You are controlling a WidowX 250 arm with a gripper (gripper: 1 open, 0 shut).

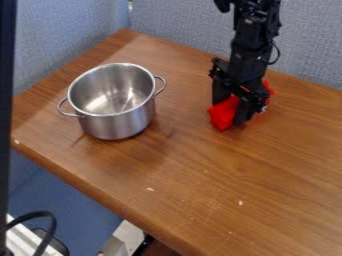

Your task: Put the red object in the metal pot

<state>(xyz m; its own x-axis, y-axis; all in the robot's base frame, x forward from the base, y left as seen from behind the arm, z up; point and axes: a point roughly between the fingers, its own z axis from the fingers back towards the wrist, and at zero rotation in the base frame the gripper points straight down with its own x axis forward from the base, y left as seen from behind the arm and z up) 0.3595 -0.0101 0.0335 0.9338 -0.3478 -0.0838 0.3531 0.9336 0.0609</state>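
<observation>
**Red object gripped at the far side of the table, pot well apart**

Camera view. The black gripper (238,103), pointed straight down, is shown with its dark fingers (222,92) closed around the bright red, elongated object; the object's lower end protrudes below and in front of the fingers, at or just above the brown wooden table (201,190). Contact with the tabletop cannot be resolved. The small round stainless-steel pot (114,100), empty and with two loop handles, is seen well apart from the fingers, toward the left of the frame. Judged risks: the object appears held near its middle and tilted, so it may be rotated or slipped out during transport; a long object released crosswise may be caught on the pot rim rather than dropped inside.
</observation>
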